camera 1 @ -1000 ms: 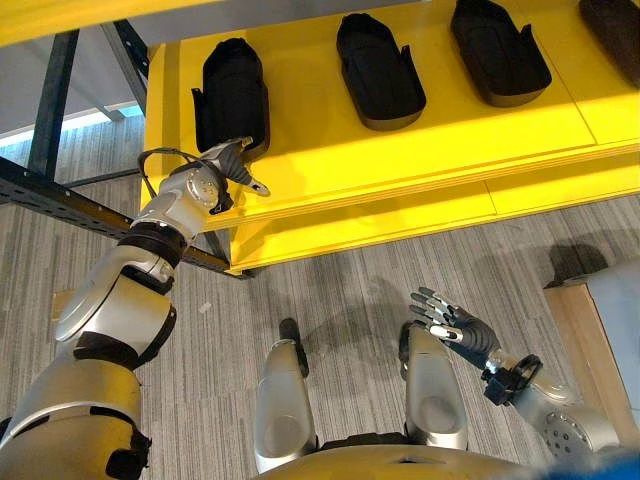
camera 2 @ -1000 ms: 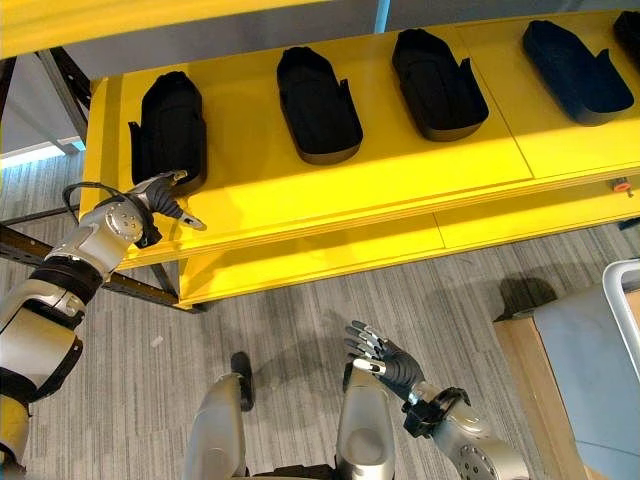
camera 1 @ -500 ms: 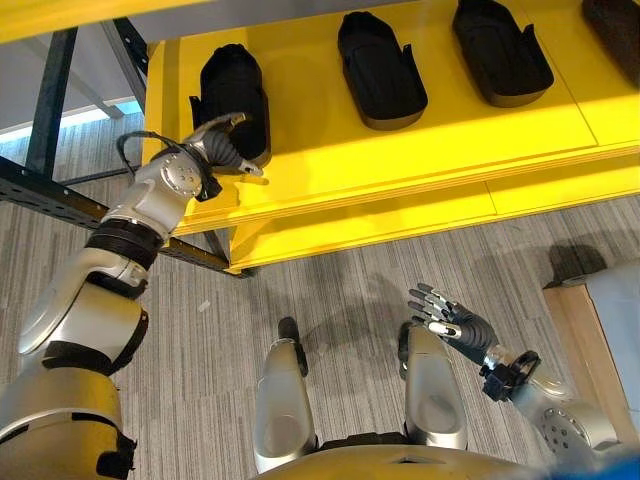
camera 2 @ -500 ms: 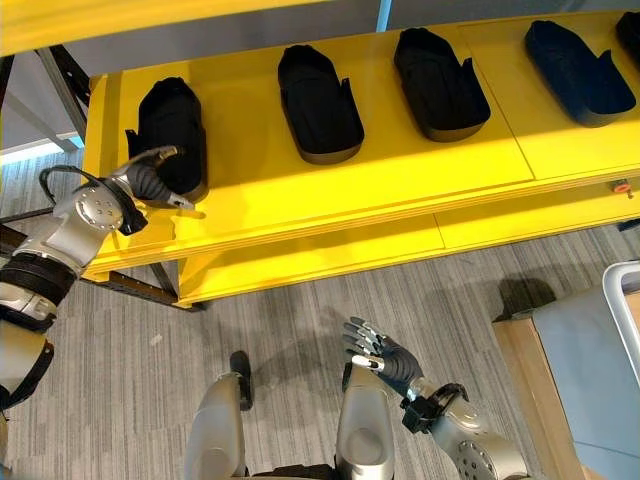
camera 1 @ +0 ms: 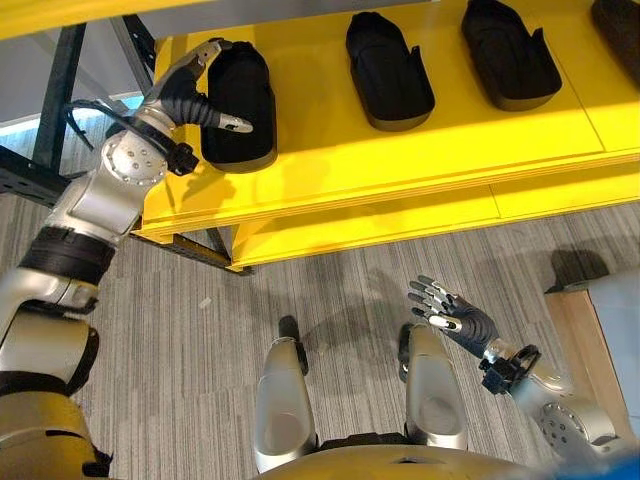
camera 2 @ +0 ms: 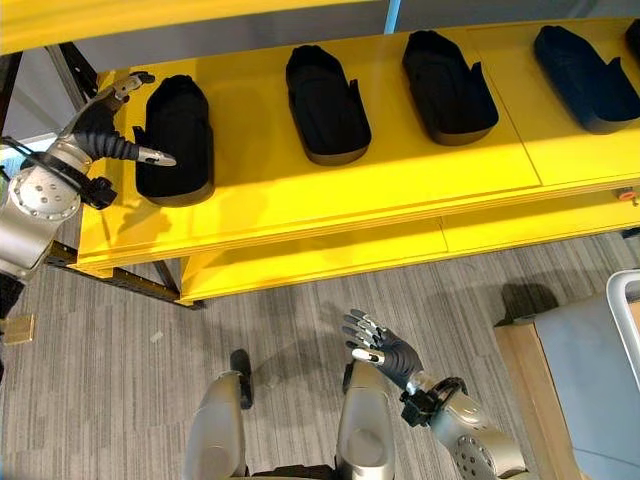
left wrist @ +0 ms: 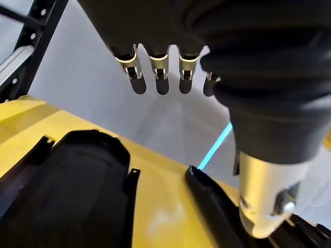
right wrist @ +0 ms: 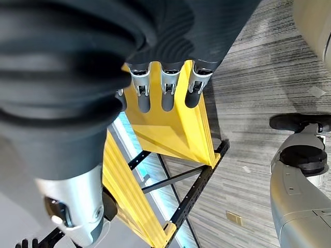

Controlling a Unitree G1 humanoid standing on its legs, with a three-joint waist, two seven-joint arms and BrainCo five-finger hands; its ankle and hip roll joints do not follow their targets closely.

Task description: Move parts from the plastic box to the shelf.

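Several black moulded parts lie in a row on the yellow shelf (camera 1: 330,160). My left hand (camera 1: 190,95) is raised at the shelf's left end, open, its straight fingers reaching over the left side of the leftmost part (camera 1: 243,100), with the thumb pointing right across it. In the left wrist view the fingers (left wrist: 155,77) are straight and hold nothing, with that part (left wrist: 72,191) and its neighbour (left wrist: 217,206) beyond them. More parts (camera 2: 325,105) (camera 2: 448,85) (camera 2: 585,65) lie to the right. My right hand (camera 1: 452,316) hangs low over the floor, open and empty.
A black steel rack frame (camera 1: 50,100) stands left of the shelf. A lower yellow shelf board (camera 2: 330,255) juts out beneath. At the right edge stand a wooden table edge (camera 2: 515,370) and the white rim of a box (camera 2: 615,290). Grey striped floor lies in front.
My left hand has risen from the shelf's front edge and moved left, to beside the leftmost part. The right hand has hardly moved.
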